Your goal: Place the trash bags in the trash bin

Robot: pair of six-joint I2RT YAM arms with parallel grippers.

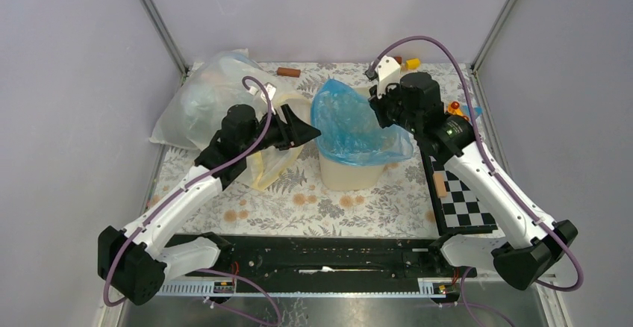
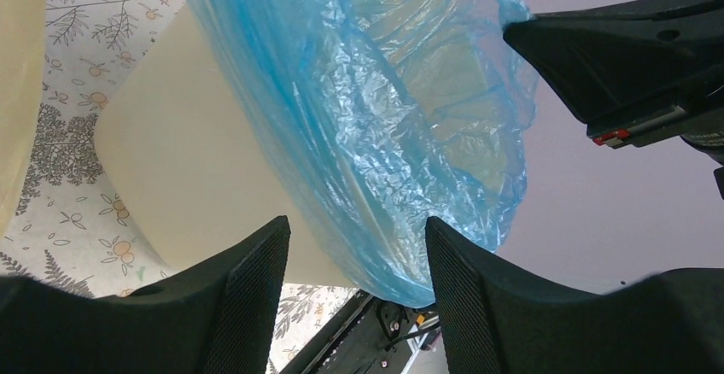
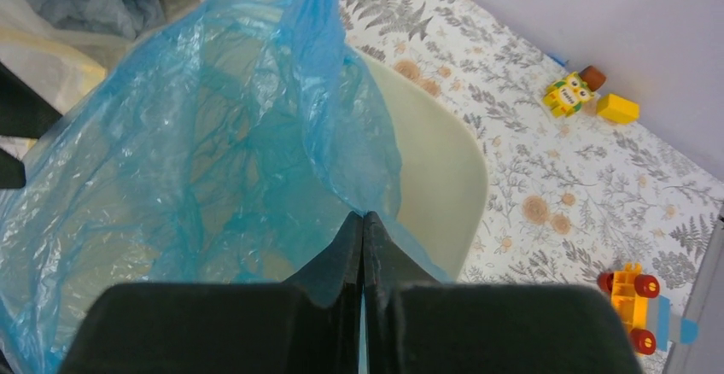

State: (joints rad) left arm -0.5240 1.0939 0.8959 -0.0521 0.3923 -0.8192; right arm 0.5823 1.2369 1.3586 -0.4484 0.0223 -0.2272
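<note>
The cream trash bin [image 1: 351, 172] stands upright in the middle of the table. The light-blue trash bag [image 1: 351, 122] sits in its mouth, with its rim spread over the bin's near and right edges and standing up at the back. My right gripper [image 1: 382, 110] is at the bin's right rim. In the right wrist view it [image 3: 363, 220] is shut on a fold of the bag [image 3: 196, 160] beside the bin's wall [image 3: 435, 169]. My left gripper [image 1: 306, 131] is open and empty just left of the bin. Its open fingers [image 2: 248, 297] frame the bag's hanging edge [image 2: 376, 109] and the bin [image 2: 196, 169] without touching them.
A large clear and pale-yellow plastic bag [image 1: 205, 99] lies at the back left, under my left arm. A checkerboard [image 1: 463, 200] lies at the right. Small toys lie at the back: a brown cylinder [image 1: 288, 72], a yellow block [image 1: 410, 63], an owl figure [image 3: 568, 94], a toy car [image 3: 636, 297].
</note>
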